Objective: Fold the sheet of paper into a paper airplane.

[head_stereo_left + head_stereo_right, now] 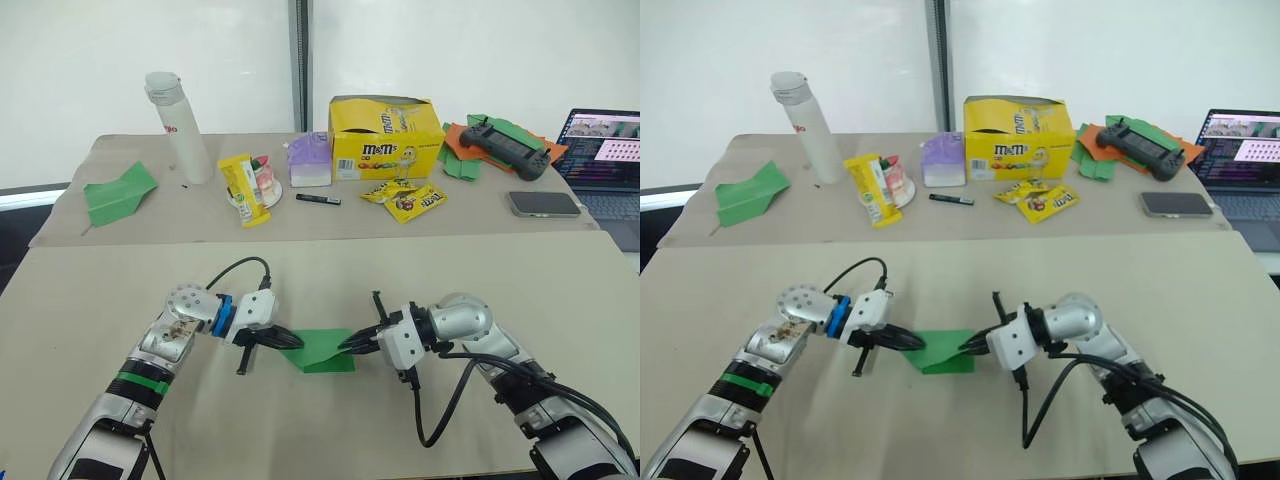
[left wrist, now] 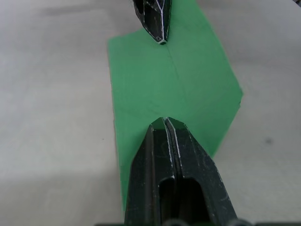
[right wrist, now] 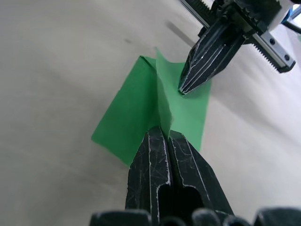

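Observation:
The sheet of paper (image 1: 325,352) is bright green and lies near the front of the table as a flat creased wedge. My left gripper (image 1: 292,342) comes in from the left, shut, with its tip resting on the paper's left part (image 2: 188,80). My right gripper (image 1: 346,347) reaches in from the right and is shut on a raised ridge of the paper (image 3: 127,122). That ridge runs in between its fingertips in the right wrist view. The two tips face each other along the crease, a short gap apart.
On the back table are a separate green paper plane (image 1: 120,192), a white bottle (image 1: 178,125), a yellow candy box (image 1: 385,137), snack packets (image 1: 410,200), a black marker (image 1: 318,199), a controller (image 1: 505,145) on paper scraps, a phone (image 1: 543,203) and a laptop (image 1: 605,160).

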